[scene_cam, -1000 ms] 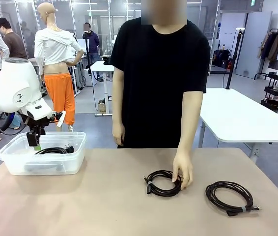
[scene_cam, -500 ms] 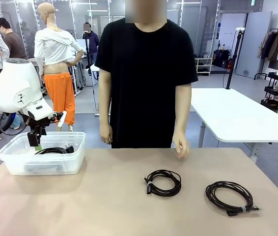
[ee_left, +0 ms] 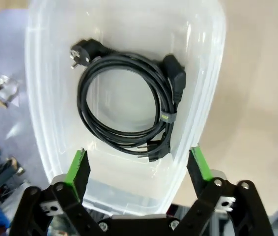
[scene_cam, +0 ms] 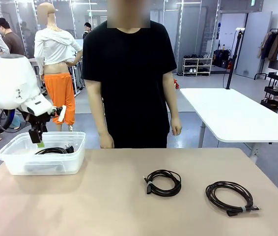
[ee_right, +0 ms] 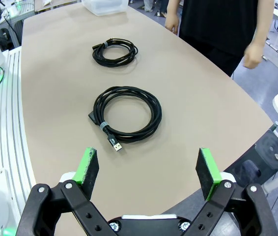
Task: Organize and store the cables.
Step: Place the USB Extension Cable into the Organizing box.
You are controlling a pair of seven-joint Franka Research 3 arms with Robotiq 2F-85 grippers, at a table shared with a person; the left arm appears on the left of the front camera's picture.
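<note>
Where the tan, rounded surface [scene_cam: 104,201] meets its far edge, a person in a black T-shirt [scene_cam: 129,73] stands with both hands hanging clear of it. Behind are a grey floor, a white table [scene_cam: 227,115] and a rack of hanging clothes [scene_cam: 276,46]. A small yellow-green mark on one cord's tie is too small to read.

Over a clear plastic rectangular bin [ee_left: 45,123], the left jaws stand spread wide and hold nothing. Straight beyond their green pads [ee_left: 77,167], on the bin's floor, lies a thin black cord [ee_left: 82,108] wound in a round coil with moulded plugs.

Above the near edge of the surface, the right jaws are likewise spread wide and empty. Just ahead of them lies a black coiled cable with a pale tie band [ee_right: 154,114] and a metal-tipped plug. Farther ahead, well apart from it, lies a smaller black coiled cable [ee_right: 131,51], and the bin sits beyond that.
</note>
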